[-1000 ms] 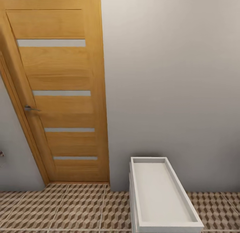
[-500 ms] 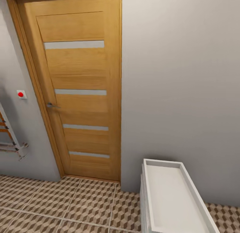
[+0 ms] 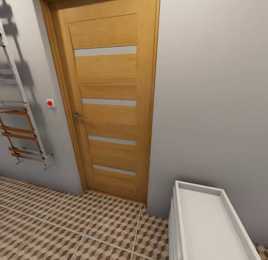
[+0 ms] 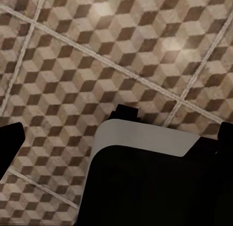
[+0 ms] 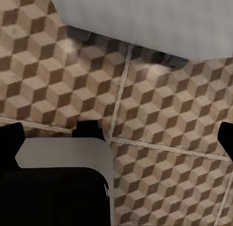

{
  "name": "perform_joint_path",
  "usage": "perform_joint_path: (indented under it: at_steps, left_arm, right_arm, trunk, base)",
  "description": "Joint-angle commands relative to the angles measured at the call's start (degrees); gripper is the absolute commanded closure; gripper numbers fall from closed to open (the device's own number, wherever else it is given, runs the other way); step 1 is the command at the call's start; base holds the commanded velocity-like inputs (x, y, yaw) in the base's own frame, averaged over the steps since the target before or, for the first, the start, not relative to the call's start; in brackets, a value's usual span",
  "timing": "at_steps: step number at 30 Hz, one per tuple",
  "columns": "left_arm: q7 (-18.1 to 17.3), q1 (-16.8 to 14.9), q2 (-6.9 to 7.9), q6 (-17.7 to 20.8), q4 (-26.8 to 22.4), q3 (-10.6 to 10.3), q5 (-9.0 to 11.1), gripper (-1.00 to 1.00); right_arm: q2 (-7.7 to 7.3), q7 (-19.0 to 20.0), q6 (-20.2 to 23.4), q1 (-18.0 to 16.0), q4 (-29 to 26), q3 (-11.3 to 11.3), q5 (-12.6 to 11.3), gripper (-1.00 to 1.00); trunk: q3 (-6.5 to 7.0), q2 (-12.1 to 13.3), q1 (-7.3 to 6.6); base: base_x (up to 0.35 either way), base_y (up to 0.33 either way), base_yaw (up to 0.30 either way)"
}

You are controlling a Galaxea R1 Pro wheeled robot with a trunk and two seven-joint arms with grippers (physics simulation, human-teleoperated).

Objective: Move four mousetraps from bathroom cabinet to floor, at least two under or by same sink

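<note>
On the left wall in the head view we record a ladder-style towel rail (image 3: 20, 114) with chrome and orange-brown bars, mounted above the bathroom floor (image 3: 74, 230). Just beside it, between rail and door frame, sits a small white wall switch with a red button (image 3: 50, 102). Next comes a closed oak-coloured door (image 3: 109, 100) with four narrow frosted glass strips and a metal lever handle (image 3: 78, 115) on its left edge. Right of the door runs a plain grey wall (image 3: 212, 96). At the lower right, against that wall, stands a white unit with a raised rim around its flat top (image 3: 208, 222).

The cube-patterned tiled floor lies beneath both wrist cameras. In the left wrist view the left gripper (image 4: 119, 138) has dark fingertips at opposite picture edges, spread wide, holding nothing. The right gripper (image 5: 119, 138) likewise stands spread apart and empty, above tiles near a white fixture (image 5: 145, 22).
</note>
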Motion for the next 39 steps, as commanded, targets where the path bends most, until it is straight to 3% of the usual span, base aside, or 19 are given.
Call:
perform_joint_path:
  at_steps: [1,39]
  left_arm:
    - [0.2,0.0,-0.03,-0.2,0.1,-0.5,0.5,-1.0]
    - [0.2,0.0,0.0,-0.2,0.0,-0.4,0.5,-1.0]
  right_arm:
    - [0.01,0.0,-0.2,-0.1,0.1,0.5,-0.5,-1.0]
    - [0.11,0.0,-0.2,-0.1,0.1,0.5,-0.5,-1.0]
  trunk:
    - [-0.06,0.0,0.0]
    - [-0.06,0.0,0.0]
  base:
    - [0.0,0.0,0.273]
    - [0.0,0.0,0.273]
